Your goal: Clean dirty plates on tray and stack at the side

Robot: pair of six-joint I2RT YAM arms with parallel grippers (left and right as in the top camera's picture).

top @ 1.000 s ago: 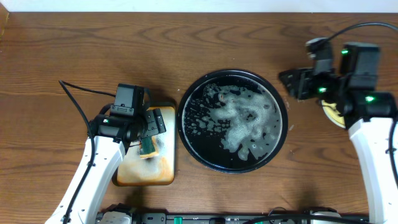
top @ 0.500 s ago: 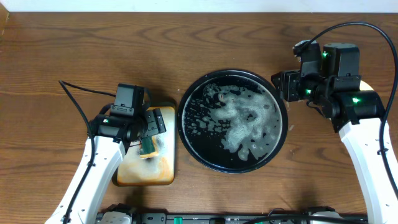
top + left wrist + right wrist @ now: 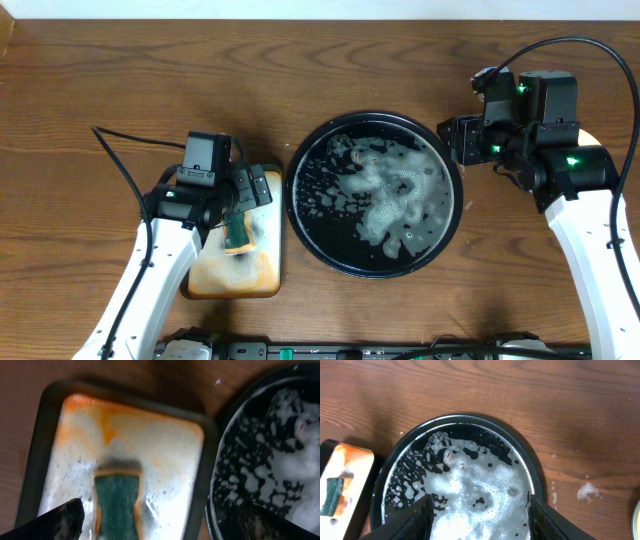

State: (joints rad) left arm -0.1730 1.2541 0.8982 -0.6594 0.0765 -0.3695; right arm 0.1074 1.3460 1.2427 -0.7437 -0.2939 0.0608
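Note:
The large round black tray (image 3: 296, 165) with soapy foam lies mid-table and holds no plate. It also shows in the right wrist view (image 3: 470, 418) and the left wrist view (image 3: 223, 485). My right gripper (image 3: 456, 140) is open and empty, hovering over the tray's right side (image 3: 480, 527). My left gripper (image 3: 248, 192) is open over the green sponge (image 3: 116, 505), one finger on each side of it. The plates are almost hidden under my right arm: only a pale sliver (image 3: 588, 136) shows, and a pale rim at the frame edge (image 3: 637, 520).
A small rectangular orange-stained tray (image 3: 232, 282) with the sponge (image 3: 237, 236) sits left of the black tray, its rim (image 3: 46, 435) close to it. Foam spots (image 3: 587, 491) lie on the wood right of the black tray. A cable (image 3: 130, 145) runs from the left arm.
My right arm has swung left to the black tray's upper right rim and now covers the plate seen beside it earlier. The left gripper barely shifted.

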